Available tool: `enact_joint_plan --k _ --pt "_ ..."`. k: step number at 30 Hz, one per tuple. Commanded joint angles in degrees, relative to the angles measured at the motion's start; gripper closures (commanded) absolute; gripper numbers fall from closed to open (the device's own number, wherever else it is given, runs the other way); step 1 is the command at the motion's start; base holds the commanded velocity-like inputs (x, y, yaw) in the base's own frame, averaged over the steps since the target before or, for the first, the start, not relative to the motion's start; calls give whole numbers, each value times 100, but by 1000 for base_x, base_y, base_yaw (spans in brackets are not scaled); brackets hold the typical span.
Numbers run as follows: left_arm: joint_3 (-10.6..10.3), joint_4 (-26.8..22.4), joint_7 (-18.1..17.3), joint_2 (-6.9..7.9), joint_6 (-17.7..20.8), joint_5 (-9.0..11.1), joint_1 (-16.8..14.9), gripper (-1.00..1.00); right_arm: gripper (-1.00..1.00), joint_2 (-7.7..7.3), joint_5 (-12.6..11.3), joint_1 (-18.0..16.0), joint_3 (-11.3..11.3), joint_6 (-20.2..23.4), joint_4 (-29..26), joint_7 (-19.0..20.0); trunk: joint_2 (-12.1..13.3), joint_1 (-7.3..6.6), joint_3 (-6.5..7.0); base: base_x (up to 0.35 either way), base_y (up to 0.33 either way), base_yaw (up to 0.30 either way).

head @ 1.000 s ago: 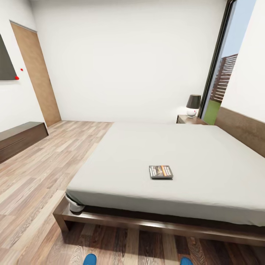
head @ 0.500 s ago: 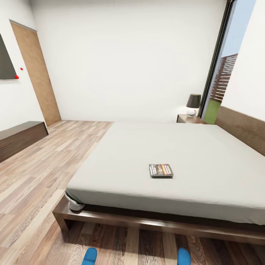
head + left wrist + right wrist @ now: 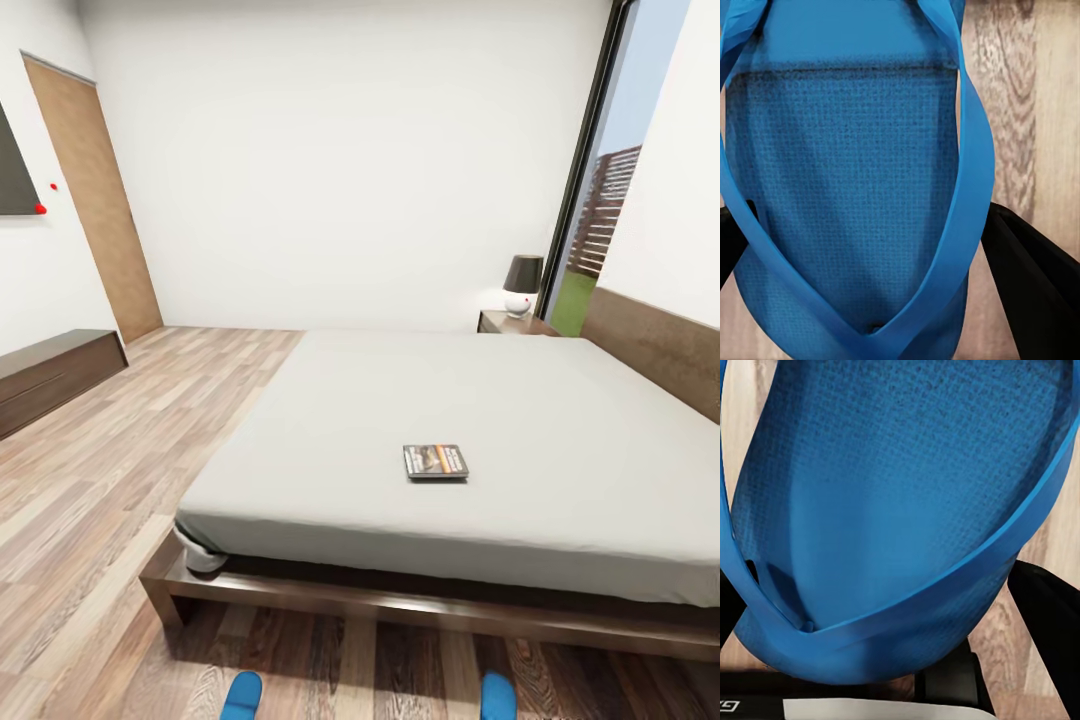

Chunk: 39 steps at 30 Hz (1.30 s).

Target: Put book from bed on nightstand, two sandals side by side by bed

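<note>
From the head view, the bed (image 3: pixel 560 420) reaches from the near floor toward the far wall, its dark wooden frame carrying a pale mattress. The book (image 3: pixel 435 461) lies flat on the mattress, toward the near edge and about midway across. At the far corner of the bed, beside the tall window (image 3: pixel 600 190), stands the nightstand (image 3: pixel 508 322) with a dark-shaded lamp (image 3: pixel 522 284) on top. A light wooden door (image 3: pixel 95 200) and a long low cabinet (image 3: pixel 55 375) sit along the left wall. The blue tips of two sandals appear at the bottom edge, the left sandal (image 3: pixel 242 694) and the right sandal (image 3: pixel 498 694), well apart over the plank floor (image 3: pixel 110 500).

In the left wrist view, the left end effector (image 3: pixel 870 247) has its dark fingers (image 3: pixel 1035 285) on either side of the left sandal (image 3: pixel 855 187), pinching it.

In the right wrist view, the right end effector (image 3: pixel 892 622) likewise grips the right sandal (image 3: pixel 907 510) between its dark fingers (image 3: pixel 1050 615).
</note>
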Motion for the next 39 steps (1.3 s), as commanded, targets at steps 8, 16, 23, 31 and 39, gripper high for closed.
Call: enact_joint_plan --k 8,16,23,31,39 --pt "-57 -106 13 0 65 57 -162 100 100 1 -30 0 4 -236 6 8 -123 65 -59 0 0 -10" --pt "-54 -92 59 -1 40 46 -179 100 100 6 -30 0 8 -283 7 8 -163 87 -77 0 0 0" --pt "-50 -90 70 -3 11 44 -179 100 100 58 -25 0 6 -290 22 8 -283 153 -131 0 0 0" --pt "-49 -82 41 0 -5 35 -179 100 100 87 -21 0 12 -292 21 8 -283 153 -131 0 3 -9" --pt "-49 -73 35 0 -12 30 -179 100 100 94 -21 0 13 -291 24 8 -283 153 -131 0 61 -142"
